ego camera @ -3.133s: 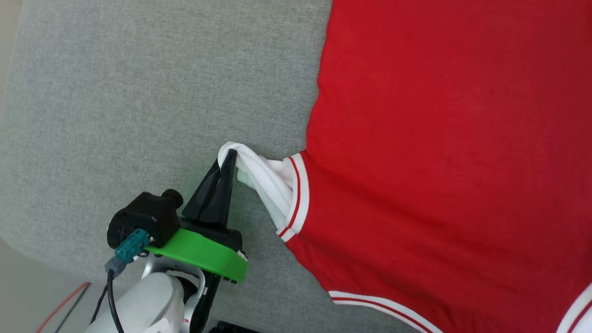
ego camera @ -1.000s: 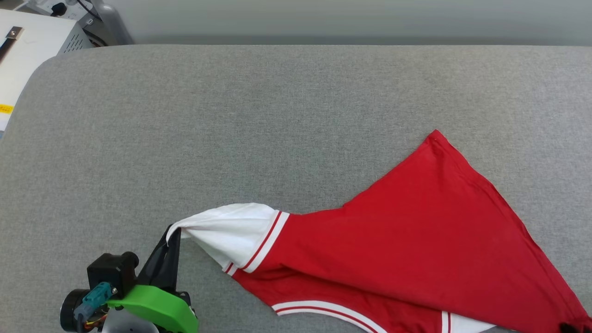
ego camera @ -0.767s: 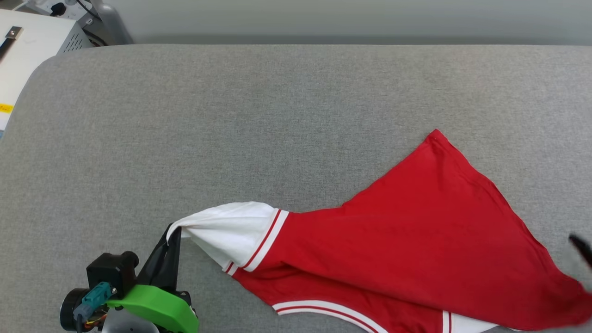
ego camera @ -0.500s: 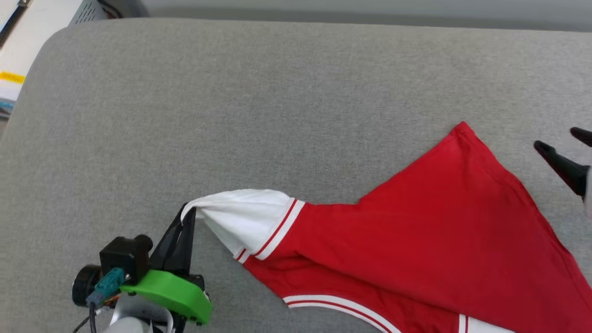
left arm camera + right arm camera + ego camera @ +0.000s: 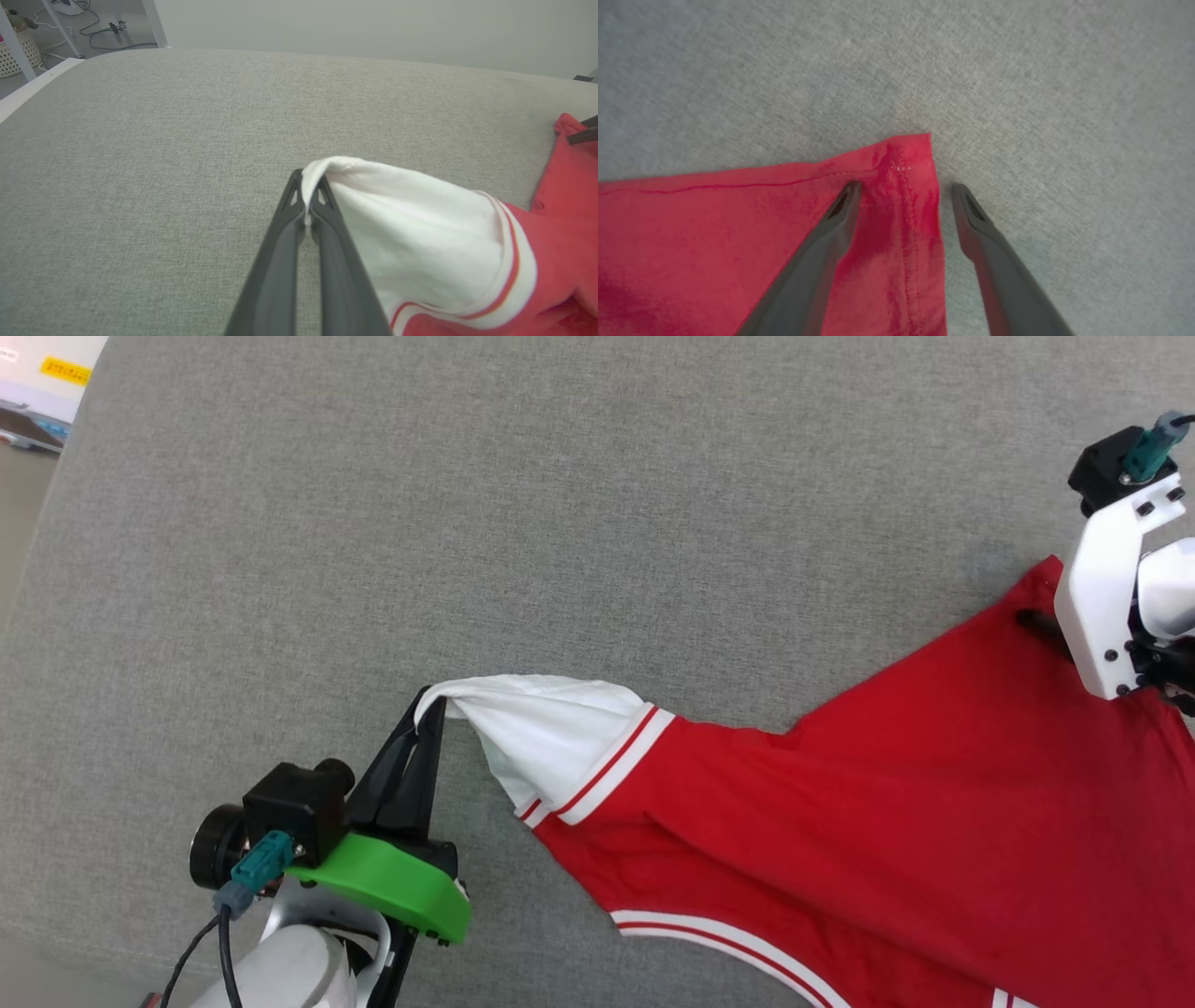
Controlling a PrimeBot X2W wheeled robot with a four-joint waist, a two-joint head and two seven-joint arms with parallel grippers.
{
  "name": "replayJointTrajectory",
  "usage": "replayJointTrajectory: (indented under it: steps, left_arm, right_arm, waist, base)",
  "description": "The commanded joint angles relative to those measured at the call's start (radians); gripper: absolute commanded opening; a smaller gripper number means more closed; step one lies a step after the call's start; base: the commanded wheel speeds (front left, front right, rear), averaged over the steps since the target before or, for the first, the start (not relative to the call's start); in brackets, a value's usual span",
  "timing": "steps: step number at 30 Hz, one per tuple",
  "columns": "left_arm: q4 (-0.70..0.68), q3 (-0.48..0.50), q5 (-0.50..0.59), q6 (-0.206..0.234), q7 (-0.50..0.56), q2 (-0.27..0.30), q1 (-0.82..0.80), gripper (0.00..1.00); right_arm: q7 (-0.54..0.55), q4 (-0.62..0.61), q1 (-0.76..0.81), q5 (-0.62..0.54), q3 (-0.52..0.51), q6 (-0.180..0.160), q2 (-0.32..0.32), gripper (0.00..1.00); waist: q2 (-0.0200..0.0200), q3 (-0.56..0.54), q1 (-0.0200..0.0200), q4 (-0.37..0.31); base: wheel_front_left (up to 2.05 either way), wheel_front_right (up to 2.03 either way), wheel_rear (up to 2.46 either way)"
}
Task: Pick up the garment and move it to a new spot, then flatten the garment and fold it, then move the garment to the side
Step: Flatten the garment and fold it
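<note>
Sleeve edge point(image 5: 327, 167) of garment point(image 5: 887, 821) clamped in left pincer point(image 5: 306, 183); right pincer point(image 5: 906, 186) gapes astride hem corner point(image 5: 915, 149).

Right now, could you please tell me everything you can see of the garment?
The garment is a red knit shirt with a white short sleeve edged in red-and-white striped trim. It lies spread, slightly wrinkled, on the grey fabric surface. The shut left end effector pinches the sleeve's tip, lifting it; the open right end effector straddles a red hemmed corner.
</note>
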Motion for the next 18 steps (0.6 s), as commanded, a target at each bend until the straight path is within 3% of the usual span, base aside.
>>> replayJointTrajectory:
  steps: [1, 6, 7, 8, 18]
  left_arm:
    - [0.007, 0.000, 0.007, -0.007, -0.008, -0.008, -0.022, 0.00]
    - [0.024, 0.005, 0.005, -0.010, -0.014, -0.013, -0.024, 0.00]
    - [0.027, 0.006, 0.004, -0.011, -0.015, -0.014, -0.024, 0.00]
    - [0.029, 0.007, 0.003, -0.012, -0.016, -0.015, -0.024, 0.00]
    - [0.043, 0.015, 0.014, -0.023, -0.010, 0.023, -0.036, 0.00]
  right_arm:
    - [-0.007, 0.036, -0.011, 0.002, 0.034, -0.001, 0.006, 1.00]
    - [0.005, 0.127, 0.003, 0.032, 0.149, -0.001, 0.006, 0.98]
    - [-0.014, 0.140, -0.002, 0.050, 0.151, -0.001, 0.013, 0.33]
    - [-0.029, 0.148, -0.006, 0.063, 0.152, -0.001, 0.020, 0.00]
    - [-0.354, 0.153, -0.098, 0.132, 0.150, -0.001, 0.013, 0.00]
  waist:
    - [0.0000, 0.025, -0.0001, 0.019]
    - [0.0000, 0.024, -0.0001, 0.010]
    - [0.0000, 0.021, -0.0001, 0.007]
    - [0.0000, 0.018, -0.0001, 0.004]
    - [0.0000, -0.085, -0.0001, -0.039]
  base:
    - [0.00, 0.00, 0.00]
    - [0.00, 0.00, 0.00]
    - [0.00, 0.00, 0.00]
    - [0.00, 0.00, 0.00]
    - [0.00, 0.00, 0.00]
